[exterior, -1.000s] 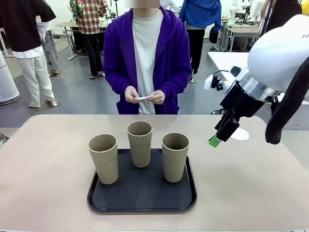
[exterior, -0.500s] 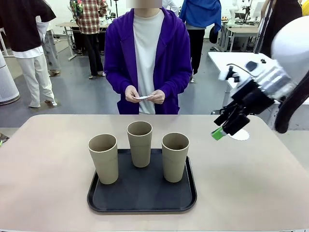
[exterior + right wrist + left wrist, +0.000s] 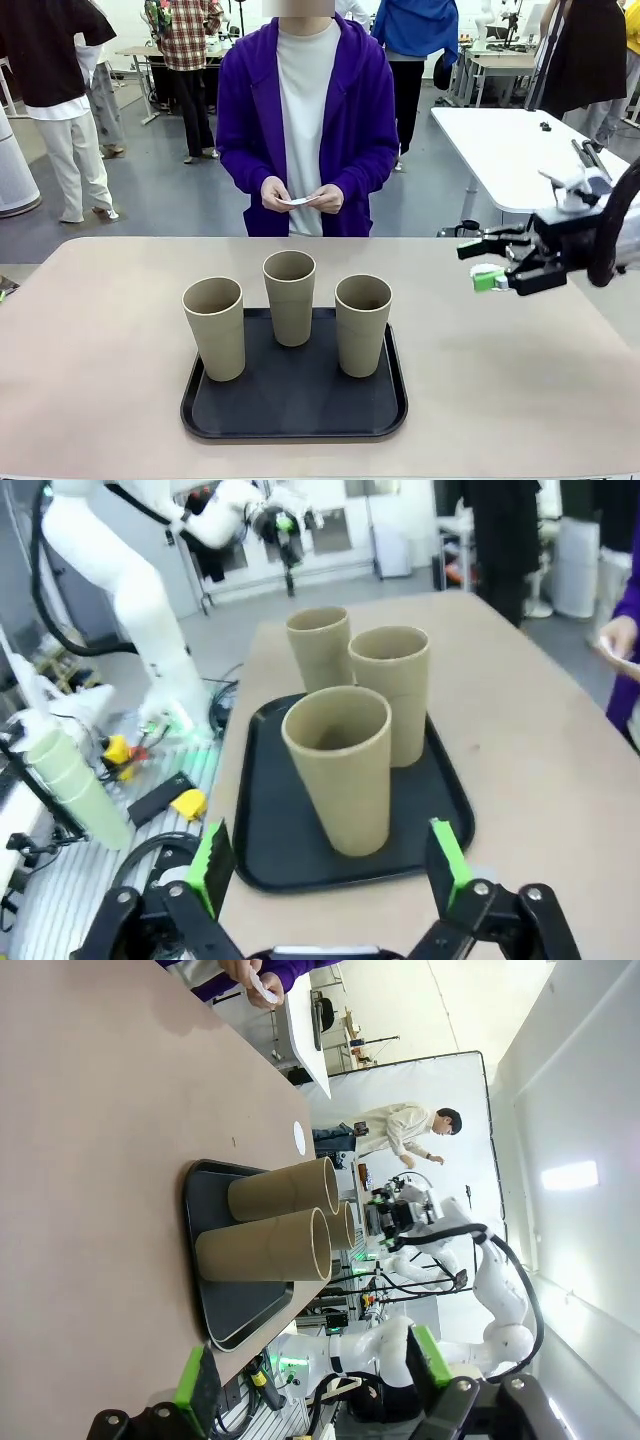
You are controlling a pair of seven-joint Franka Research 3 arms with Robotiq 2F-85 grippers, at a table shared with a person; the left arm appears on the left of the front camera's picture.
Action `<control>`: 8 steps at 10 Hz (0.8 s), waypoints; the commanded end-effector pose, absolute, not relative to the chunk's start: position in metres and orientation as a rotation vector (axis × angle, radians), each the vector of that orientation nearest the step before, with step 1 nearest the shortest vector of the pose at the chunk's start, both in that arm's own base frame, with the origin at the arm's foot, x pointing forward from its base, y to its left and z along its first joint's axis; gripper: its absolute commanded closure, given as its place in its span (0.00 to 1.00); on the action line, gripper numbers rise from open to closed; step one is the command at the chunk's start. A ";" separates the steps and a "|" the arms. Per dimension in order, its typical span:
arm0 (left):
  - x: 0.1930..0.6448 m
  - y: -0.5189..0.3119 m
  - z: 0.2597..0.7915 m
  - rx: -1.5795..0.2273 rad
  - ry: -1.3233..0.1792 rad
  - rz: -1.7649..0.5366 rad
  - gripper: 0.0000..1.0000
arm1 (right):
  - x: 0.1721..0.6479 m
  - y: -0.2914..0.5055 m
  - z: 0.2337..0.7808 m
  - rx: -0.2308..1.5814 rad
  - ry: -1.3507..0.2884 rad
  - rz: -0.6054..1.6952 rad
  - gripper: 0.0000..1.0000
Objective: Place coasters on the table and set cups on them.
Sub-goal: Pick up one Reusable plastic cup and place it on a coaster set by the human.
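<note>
- A black tray (image 3: 300, 405) sits on the tan tabletop (image 3: 110, 360), near the robot's edge and about mid-width.
- The tray holds three tan cups, all upright and apart from one another: the left cup (image 3: 214, 328), the middle cup (image 3: 290, 298) set farther back, and the right cup (image 3: 363, 326).
- In the right wrist view the cup mouths show bare inner walls; nothing is seen inside them.
- No cup stands on a coaster; all three rest straight on the tray floor.
- One coaster (image 3: 299, 1138), a small white disc, lies flat on the tabletop in the left wrist view, beyond the tray and apart from it.
- The person (image 3: 305, 110) stands at the far side of the tabletop, both hands (image 3: 300, 197) together at waist height, pinching something thin and white (image 3: 297, 202); how many pieces it is cannot be told.
- The right tool (image 3: 478, 264) hovers over the right side of the tabletop, turned sideways with its fingers aimed toward the tray, well apart from it; its jaws are spread wide and grip nothing.
- The left tool (image 3: 310, 1375) looks across the tabletop at the tray from the side; its green pads stand far apart and it holds nothing.
</note>
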State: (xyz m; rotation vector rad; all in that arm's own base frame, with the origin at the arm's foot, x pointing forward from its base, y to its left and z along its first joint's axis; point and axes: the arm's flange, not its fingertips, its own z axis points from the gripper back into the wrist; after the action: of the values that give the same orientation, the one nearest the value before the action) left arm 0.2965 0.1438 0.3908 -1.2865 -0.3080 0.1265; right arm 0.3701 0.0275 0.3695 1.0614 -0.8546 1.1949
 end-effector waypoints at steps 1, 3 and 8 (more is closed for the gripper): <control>0.296 0.144 0.391 -1.297 -0.323 0.117 0.00 | 0.382 0.044 0.335 1.060 -0.811 1.221 0.00; 0.296 0.144 0.391 -1.297 -0.323 0.117 0.00 | 0.388 0.054 0.312 1.053 -0.855 1.245 0.00; 0.296 0.144 0.391 -1.297 -0.323 0.117 0.00 | 0.393 0.075 0.287 0.973 -0.941 1.297 0.00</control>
State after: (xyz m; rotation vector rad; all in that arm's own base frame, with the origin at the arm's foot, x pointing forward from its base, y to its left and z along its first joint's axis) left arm 0.2966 0.1438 0.3908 -1.2864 -0.3078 0.1264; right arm 0.3900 0.0695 0.2991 0.9875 -0.9155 1.3102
